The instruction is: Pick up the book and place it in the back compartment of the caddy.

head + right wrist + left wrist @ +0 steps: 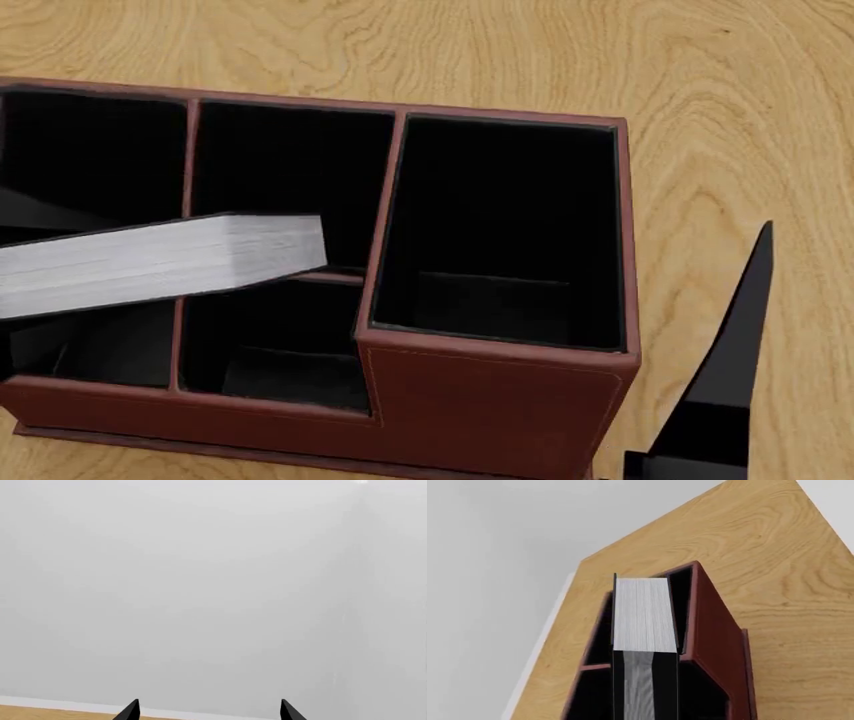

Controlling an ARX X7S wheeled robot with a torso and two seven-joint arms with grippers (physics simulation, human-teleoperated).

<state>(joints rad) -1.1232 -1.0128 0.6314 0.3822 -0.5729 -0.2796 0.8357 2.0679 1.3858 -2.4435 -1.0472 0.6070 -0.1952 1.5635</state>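
On the wooden table [747, 120] one caddy [494, 400] is seen, with five black-lined cells counted in the head view: one wide tall-walled cell at the right, two at the back and left, and two low ones at the front. One book [160, 262] is held above the caddy, white page edges showing, its free end hanging over the low crossbar between the middle cells; whether it touches the caddy cannot be told. From the left wrist view the book [640, 615] is seen clamped between the two black fingers [664, 690] of the left gripper [644, 690], over the caddy [717, 635]. The right gripper [208, 711] is spread apart, two fingertips [130, 711] showing well apart, nothing between them, beside the caddy in the head view [721, 380]
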